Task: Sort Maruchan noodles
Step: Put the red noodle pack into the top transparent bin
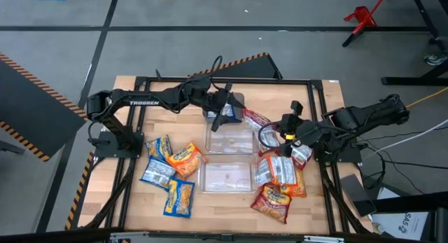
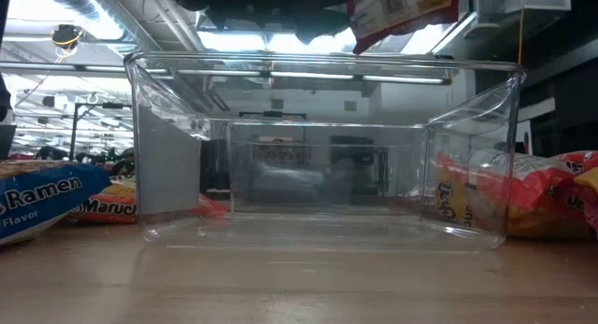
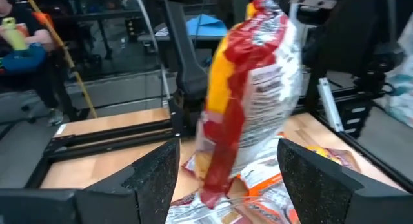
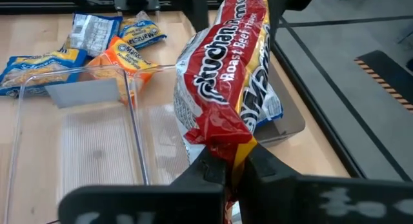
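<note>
Two clear bins (image 1: 228,141) sit mid-table with noodle packets (image 1: 170,174) piled on either side. The right gripper (image 4: 233,164) is clamped on the crimped end seal of a red-and-silver packet (image 4: 226,82), holding it over the far bin. The left gripper (image 3: 226,169) hangs open right by it. Looks light, crinkly and brittle inside, so the seal edge seems the safest grab spot.

in the low view the red-and-silver packet (image 2: 402,11) is cut off by the top edge, and so are the dark arm parts beside it. the blue packet (image 2: 37,203) runs off the left edge. the left wrist view shows that red packet (image 3: 248,95) motion-blurred, its print unreadable.
</note>
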`<state>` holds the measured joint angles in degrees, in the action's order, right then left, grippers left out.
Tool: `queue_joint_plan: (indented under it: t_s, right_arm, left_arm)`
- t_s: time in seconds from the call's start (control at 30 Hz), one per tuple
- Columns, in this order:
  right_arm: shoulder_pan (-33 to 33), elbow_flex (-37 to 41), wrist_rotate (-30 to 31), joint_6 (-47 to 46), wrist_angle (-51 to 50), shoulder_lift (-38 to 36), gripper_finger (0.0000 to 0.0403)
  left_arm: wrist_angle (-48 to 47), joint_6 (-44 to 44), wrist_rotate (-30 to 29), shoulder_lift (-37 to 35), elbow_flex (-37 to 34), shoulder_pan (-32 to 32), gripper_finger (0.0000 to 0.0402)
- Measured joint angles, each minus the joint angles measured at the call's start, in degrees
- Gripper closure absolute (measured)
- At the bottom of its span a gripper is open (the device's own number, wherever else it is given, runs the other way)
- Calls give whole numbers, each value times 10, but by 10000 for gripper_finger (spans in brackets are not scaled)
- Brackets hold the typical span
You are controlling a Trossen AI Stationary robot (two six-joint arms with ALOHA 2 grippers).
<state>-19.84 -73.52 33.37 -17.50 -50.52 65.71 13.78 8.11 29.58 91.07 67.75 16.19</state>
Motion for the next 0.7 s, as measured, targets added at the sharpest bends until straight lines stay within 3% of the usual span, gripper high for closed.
queue_joint_plan:
  t_s: [0.13, 0.33, 0.7]
  right_arm:
    - [0, 0, 0, 15, 6, 0, 403]
    - [0, 0, 0, 20, 15, 0, 403]
    - [0, 0, 4, 30, 17, 0, 403]
  left_arm:
    - [2, 0, 18, 0, 0, -9, 147]
    - [27, 0, -19, 13, 0, -13, 147]
    - [71, -13, 2, 26, 0, -25, 147]
